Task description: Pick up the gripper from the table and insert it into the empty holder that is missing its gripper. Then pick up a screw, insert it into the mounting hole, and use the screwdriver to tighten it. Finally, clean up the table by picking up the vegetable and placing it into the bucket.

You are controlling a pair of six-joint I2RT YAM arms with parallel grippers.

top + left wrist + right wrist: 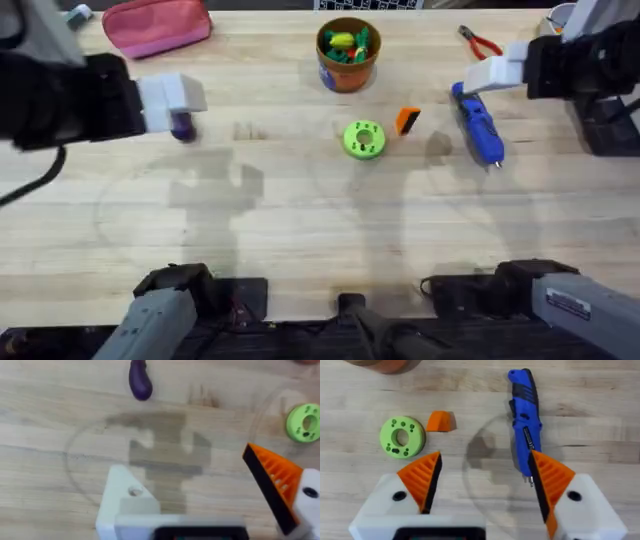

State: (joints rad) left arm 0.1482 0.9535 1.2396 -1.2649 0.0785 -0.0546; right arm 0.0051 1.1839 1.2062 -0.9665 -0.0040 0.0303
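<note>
- On the table's middle lies the gripper, orange with a black face, just beside the green disc and apart from it; nothing holds it yet, so I judge the first step, picking it up, is the one in hand.
- My left gripper hovers over bare wood at the left. One side is the holder, a white block with a bare mounting hole; the other carries an orange finger. With one finger missing, I cannot tell how wide it stands.
- My right gripper hangs above the table's right side, both orange fingers set wide, nothing between them.
- Beneath my right wrist, the screwdriver lies flat, its tip pointing toward my bases.
- Next, I judge, my right fingers must come down over the loose orange piece, close on it squarely, then carry it across to the holder and line it up with the slot.
- The eggplant lies on the wood just beside my left wrist; the bucket stands at the far middle, toy food inside.
- The surface is pale wooden planks; red pliers and a pink pouch lie along the far edge.
</note>
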